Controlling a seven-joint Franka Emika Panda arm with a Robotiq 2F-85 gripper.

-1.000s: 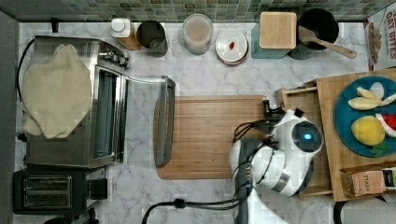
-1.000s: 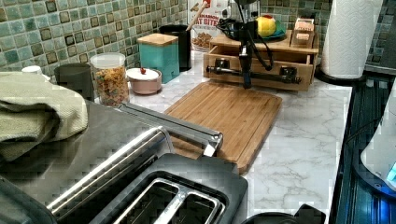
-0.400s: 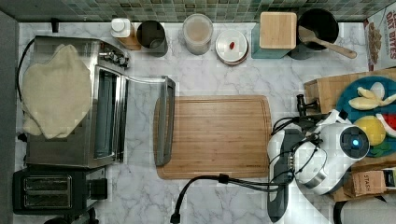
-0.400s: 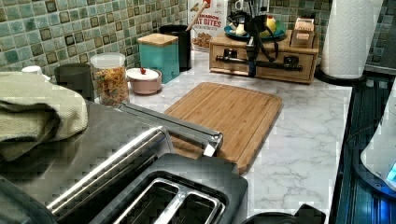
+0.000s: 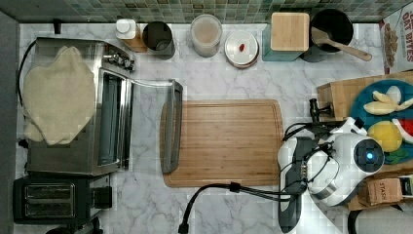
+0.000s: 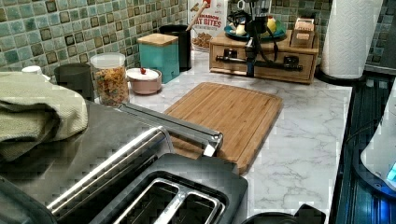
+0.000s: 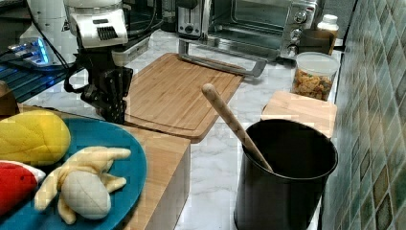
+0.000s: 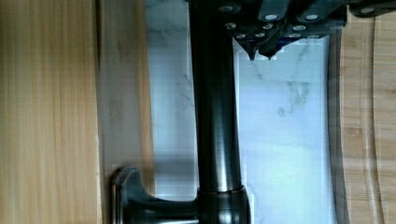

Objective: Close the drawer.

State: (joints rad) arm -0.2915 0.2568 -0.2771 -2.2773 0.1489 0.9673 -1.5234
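Item: the drawer [image 6: 271, 73], light wood with a fine straight grain [image 8: 46, 116], fitted in a wooden box [image 5: 336, 95] at the worktop's [image 5: 243, 80] edge on the top view's right. It sat pushed in, its front flush with the box. A dark bar handle [image 6: 273, 63] on two posts ran across the front [image 8: 215, 116].

Gripper [image 8: 262, 55]: the fingers were closed, tips together and holding nothing. They lay just beside the handle bar on the side away from the drawer front [image 6: 251, 70].

Containers:
- Blue plate [image 7: 136, 158] on the box top, carrying a toy banana [image 7: 84, 184], a yellow lemon [image 7: 31, 136] and a red slice [image 7: 14, 184].
- Black pot [image 7: 285, 177] along the worktop's tiled back edge, with a wooden spoon [image 7: 232, 124] leaning in it.
- Teal canister [image 6: 160, 58] with a closed wooden lid, just beside the pot.
- Small lidded bowl [image 6: 144, 79] with a red knob.
- Clear jar [image 6: 109, 79] holding coloured cereal, lid on.
- Dark cup [image 5: 158, 36], contents not discernible.

A bamboo cutting board [image 5: 226, 141] lay mid-worktop.
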